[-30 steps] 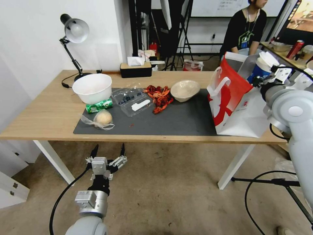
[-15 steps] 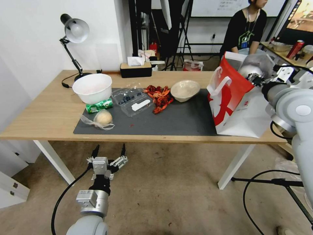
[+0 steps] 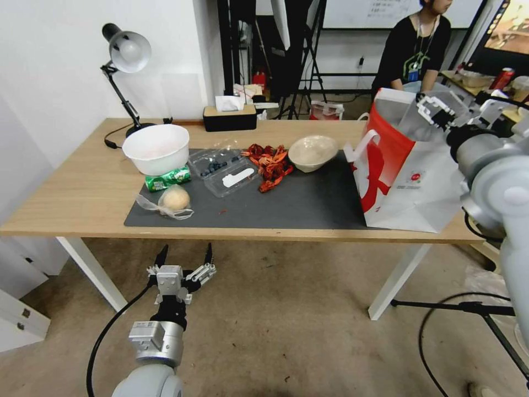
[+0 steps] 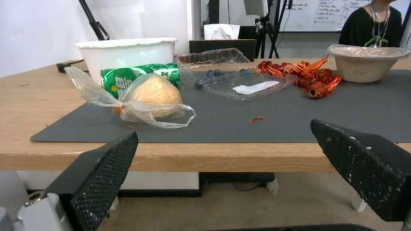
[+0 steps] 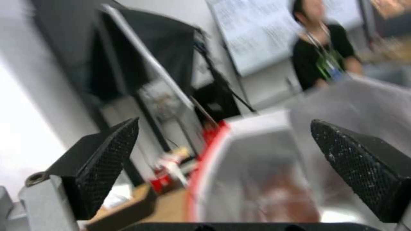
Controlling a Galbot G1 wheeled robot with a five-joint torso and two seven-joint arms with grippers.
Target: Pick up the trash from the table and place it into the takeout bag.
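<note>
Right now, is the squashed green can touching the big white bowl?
Cannot tell. In the left wrist view the crushed green can overlaps the white bowl behind it, hiding any gap.

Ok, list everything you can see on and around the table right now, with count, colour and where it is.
table: one, light wood, white legs, ahead of the robot.
mat: one, dark grey, on the table.
takeout bag: one, white with red side, right end of the mat.
white bowl: one, mat's far left corner.
crushed can: one, green, in front of the white bowl.
bagged bun: one, tan in clear plastic, near left of mat.
clamshell: one, clear, open, mid mat.
red shells: one pile, right of the clamshell.
beige bowl: one, right of the shells.
tissue box: one, black, far edge.
desk lamp: one, far left.
left gripper: open, below the table's near edge.
right gripper: open, above the bag's mouth.
</note>
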